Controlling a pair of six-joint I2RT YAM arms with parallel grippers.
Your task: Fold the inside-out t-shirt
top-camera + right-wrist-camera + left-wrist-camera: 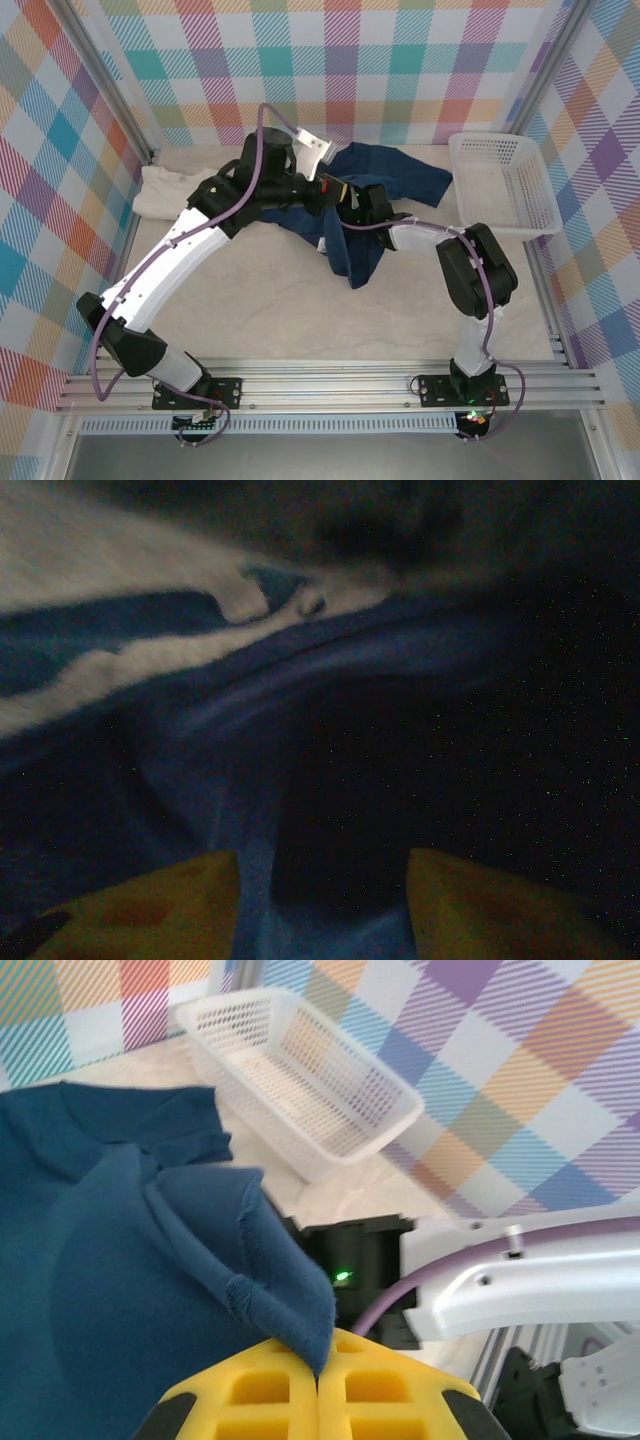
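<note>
**Left claw pinched on a hem, right claw standing apart over the cloth**

Your left claw (318,1385) is closed tight. Its ribbed yellow plastic fingers (260,1395) meet on a stitched edge of the inside-out t-shirt (110,1290). The shirt is soft, matte navy knit. From the pinch it rises ahead of the claw in a pointed fold with the seam showing, then spreads in rumpled folds to the claw's left. Ahead and to the right sits a white plastic basket (300,1070), a rectangular lattice with sloping walls. Just right of the fingers is the smooth white shell of the right arm (530,1280), with a purple cable running along it.

Your right claw (320,905) holds its two yellow fingers apart, with dark cloth lying between and ahead of them. That view is dim. The pale strip further ahead on the left may be the table, but I cannot tell.

The view from above adds the layout. Both claws meet over the middle of the crumpled shirt, and a cream-white shirt (165,190) lies bunched on the marbled beige table (280,310), well apart from them, on the side away from the basket.
</note>
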